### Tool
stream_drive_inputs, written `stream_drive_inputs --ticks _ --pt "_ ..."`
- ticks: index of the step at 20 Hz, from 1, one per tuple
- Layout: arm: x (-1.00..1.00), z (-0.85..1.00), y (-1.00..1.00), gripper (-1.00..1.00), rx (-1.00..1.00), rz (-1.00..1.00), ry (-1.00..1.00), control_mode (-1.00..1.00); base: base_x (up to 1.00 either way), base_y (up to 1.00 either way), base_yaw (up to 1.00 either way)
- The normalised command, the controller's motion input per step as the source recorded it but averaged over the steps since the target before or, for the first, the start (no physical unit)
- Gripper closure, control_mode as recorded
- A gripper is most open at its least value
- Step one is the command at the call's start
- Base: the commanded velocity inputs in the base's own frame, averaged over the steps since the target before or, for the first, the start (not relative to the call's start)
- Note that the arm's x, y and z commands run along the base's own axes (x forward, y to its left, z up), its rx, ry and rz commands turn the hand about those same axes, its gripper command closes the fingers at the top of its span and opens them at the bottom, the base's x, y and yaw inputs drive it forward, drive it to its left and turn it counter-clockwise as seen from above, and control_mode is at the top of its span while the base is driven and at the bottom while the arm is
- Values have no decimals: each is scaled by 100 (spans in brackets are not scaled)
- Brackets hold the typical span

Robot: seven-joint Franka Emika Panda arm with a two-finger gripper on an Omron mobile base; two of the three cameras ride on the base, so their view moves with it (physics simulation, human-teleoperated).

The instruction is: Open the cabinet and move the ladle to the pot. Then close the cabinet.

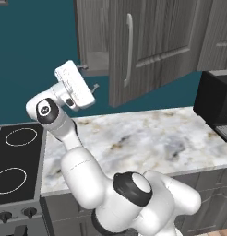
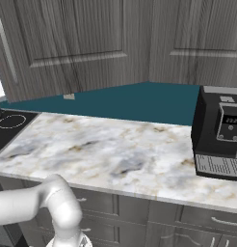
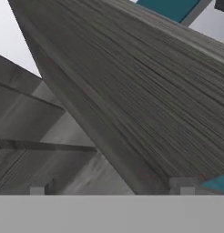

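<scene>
Left base view — the cabinet [image 1: 147,46] door stands swung open above the marble table [image 1: 147,138], the hand [image 1: 87,77] raised at its open edge, jaws wide and empty. Right base view: door panel beside a coffee machine [image 2: 219,132]. Hand view — the door's dark grain close up.
</scene>
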Motion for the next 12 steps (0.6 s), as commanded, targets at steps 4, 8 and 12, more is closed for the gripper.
stream_drive_inputs --ticks 4,8,12 --pt "2 0 -4 -100 8 -9 0 -100 0 0 0" --pt "-1 0 -19 -100 10 -8 0 -100 0 0 0" --pt "-3 0 -51 -100 17 -7 -2 -100 0 0 0"
